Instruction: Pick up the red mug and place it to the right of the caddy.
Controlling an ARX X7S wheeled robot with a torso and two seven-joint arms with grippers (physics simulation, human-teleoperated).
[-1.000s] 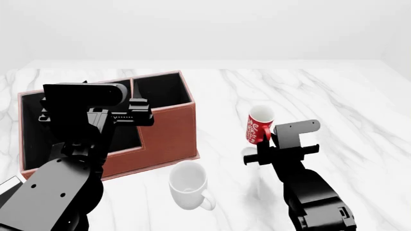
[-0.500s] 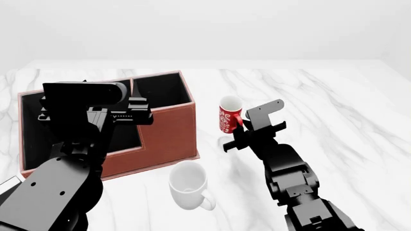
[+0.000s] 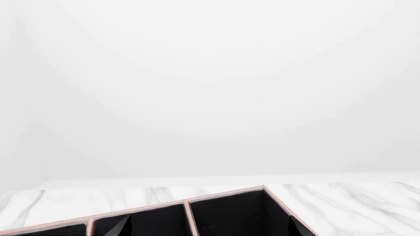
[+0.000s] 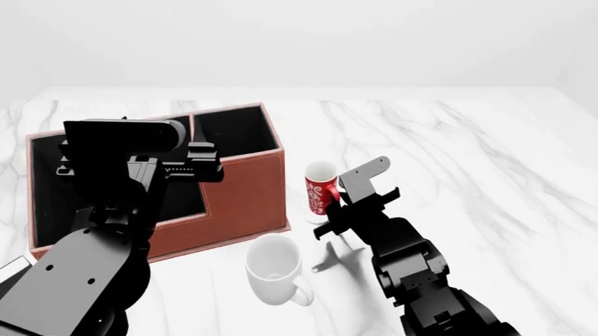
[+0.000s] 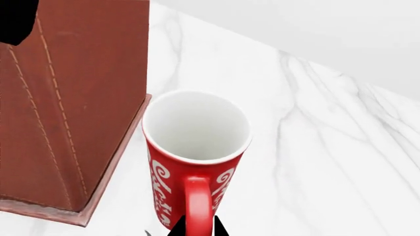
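The red mug (image 4: 320, 187) with white swirls stands upright just right of the caddy (image 4: 245, 189), a reddish-brown box with black compartments. My right gripper (image 4: 338, 203) is shut on the mug's handle; in the right wrist view the mug (image 5: 196, 157) shows its white inside, and the two black fingertips pinch the red handle (image 5: 195, 206) beside the caddy's wall (image 5: 72, 93). Whether the mug rests on the table is unclear. My left gripper (image 4: 192, 171) hovers over the caddy, open and empty; the left wrist view shows the caddy's compartments (image 3: 223, 216).
A plain white mug (image 4: 274, 268) stands on the marble table (image 4: 467, 161) in front of the caddy, close to my right arm. A corner of a white-paged book (image 4: 11, 269) shows at the left edge.
My right gripper has carried the red mug leftward, from mid-table to just beside the caddy's right wall, and slightly lower. The left arm has not moved.
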